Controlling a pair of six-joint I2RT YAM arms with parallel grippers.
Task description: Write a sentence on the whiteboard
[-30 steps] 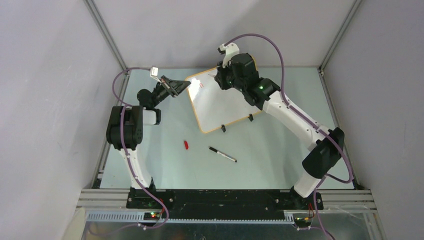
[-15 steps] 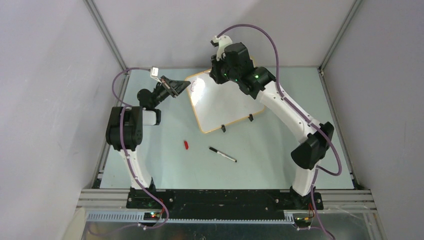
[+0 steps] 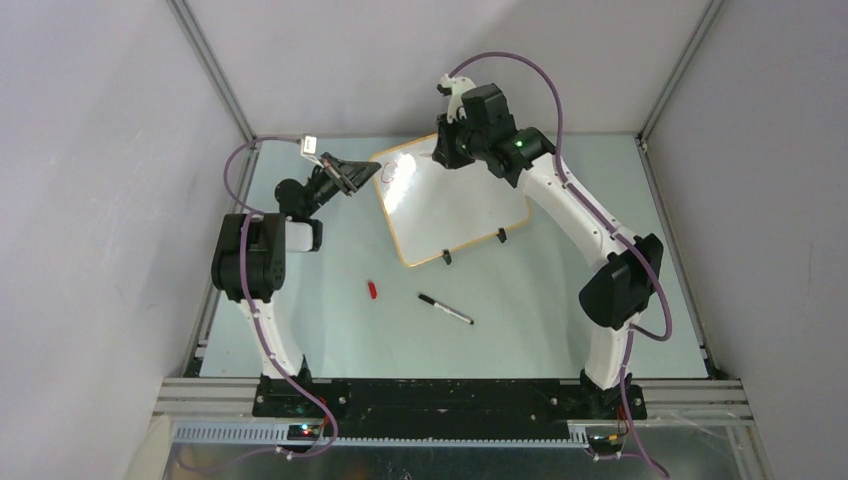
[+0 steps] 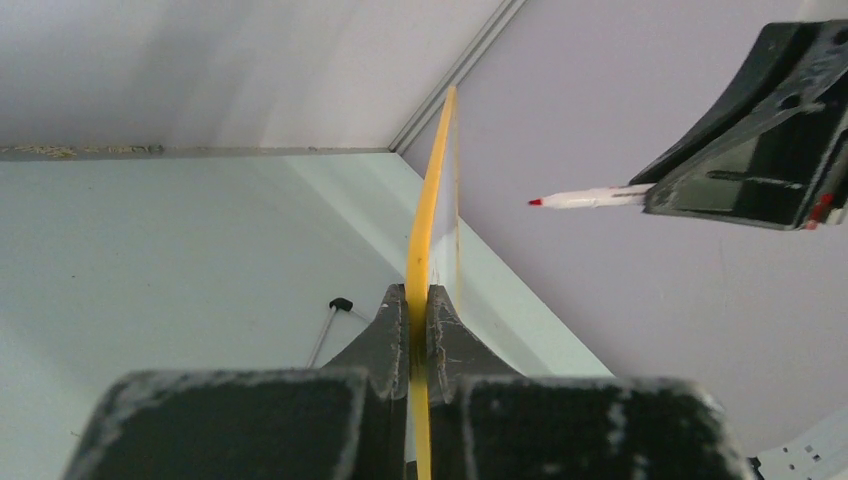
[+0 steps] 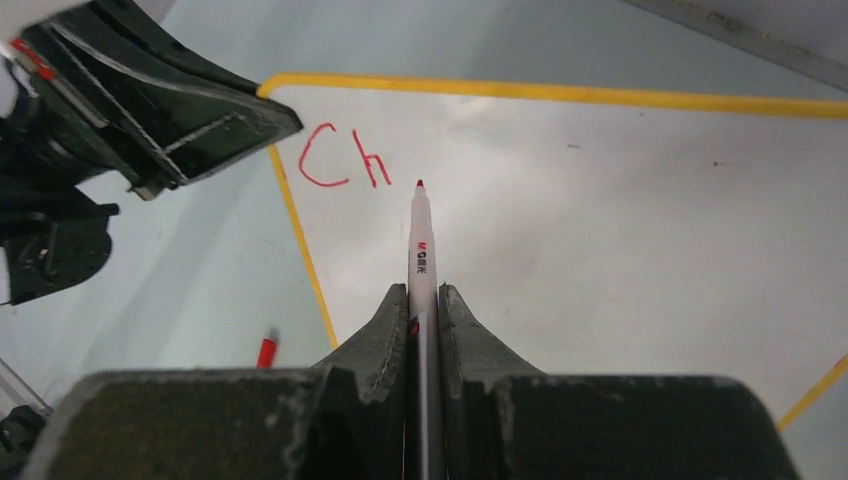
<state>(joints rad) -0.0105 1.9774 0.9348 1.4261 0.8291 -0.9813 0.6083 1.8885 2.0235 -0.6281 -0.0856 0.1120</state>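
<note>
The whiteboard (image 3: 450,205) stands tilted near the far edge of the table (image 3: 560,320), about midway between its far corners. It is a thin, stiff, glossy panel with rounded corners, a narrow orange-yellow rim and small black clip feet. It looks light and slick-faced, likely to skid or tip under pen pressure, so the rim is the sensible place to hold. The left gripper (image 4: 418,300) is clamped there on the board's left edge. The right gripper (image 5: 425,300) is closed tight on a smooth white red marker (image 5: 420,240) low on its barrel. Its tip sits just right of the "Ch" that begins the sentence (image 5: 343,157), seemingly lifted off the face. A black-capped pen (image 3: 445,308) and a red cap (image 3: 372,290) lie apart toward the near edge.
</note>
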